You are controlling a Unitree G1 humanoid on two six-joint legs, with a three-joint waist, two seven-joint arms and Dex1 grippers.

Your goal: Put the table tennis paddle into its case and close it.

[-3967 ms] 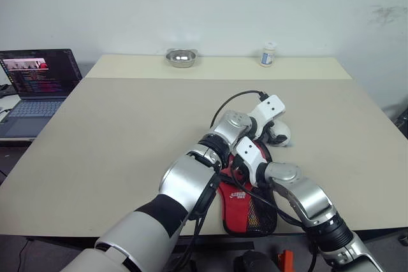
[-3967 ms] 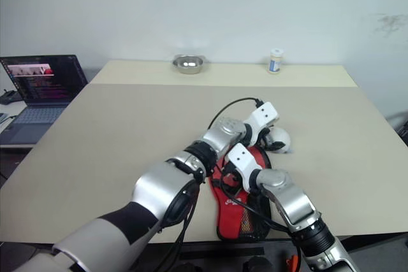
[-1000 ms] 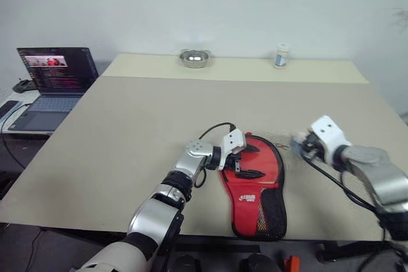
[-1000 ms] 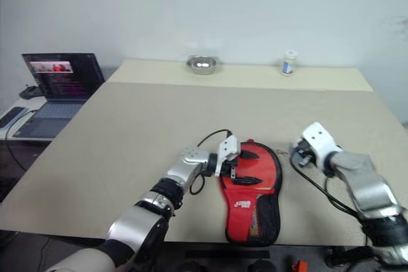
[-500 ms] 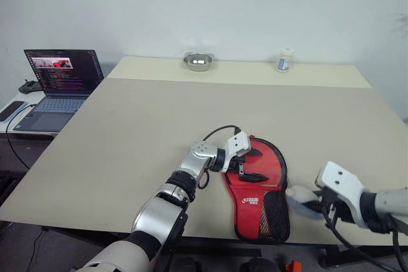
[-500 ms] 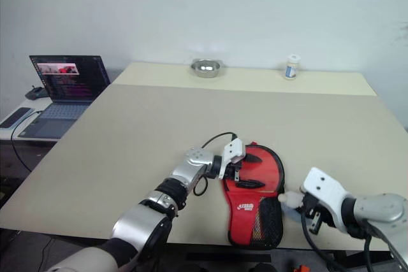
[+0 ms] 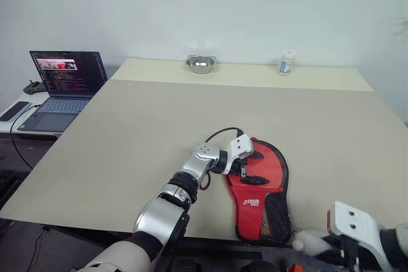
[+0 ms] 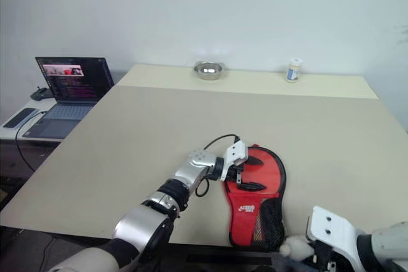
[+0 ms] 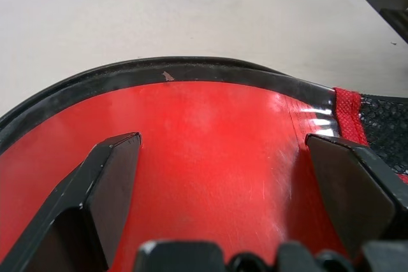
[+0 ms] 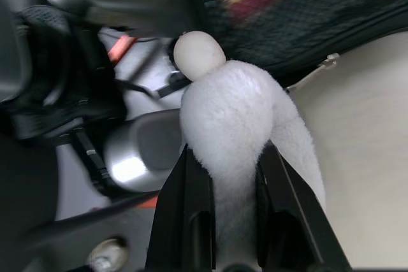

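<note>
The case [image 7: 261, 179] lies flat near the table's front edge, red side up, with a black rim, a white logo and a black mesh pocket [image 7: 275, 211] at its narrow end. My left gripper [image 7: 254, 167] is open over the round red part, one finger [image 9: 108, 176] on each side of the glossy face [image 9: 210, 132]. The table tennis paddle is hidden. My right gripper [image 10: 228, 151] is low, off the table's front edge on the right. It is shut on a white fluffy thing [image 7: 307, 241] with a smooth round tip [image 10: 197, 52].
The table [image 7: 140, 125] is wide and beige. A metal bowl [image 7: 200, 63] and a small white jar [image 7: 286, 62] stand at its far edge. An open laptop [image 7: 64, 74] sits on a lower desk to the left.
My right gripper has pulled back with the white fluffy thing, from beside the case down past the table's front edge. The left gripper has stayed open over the case.
</note>
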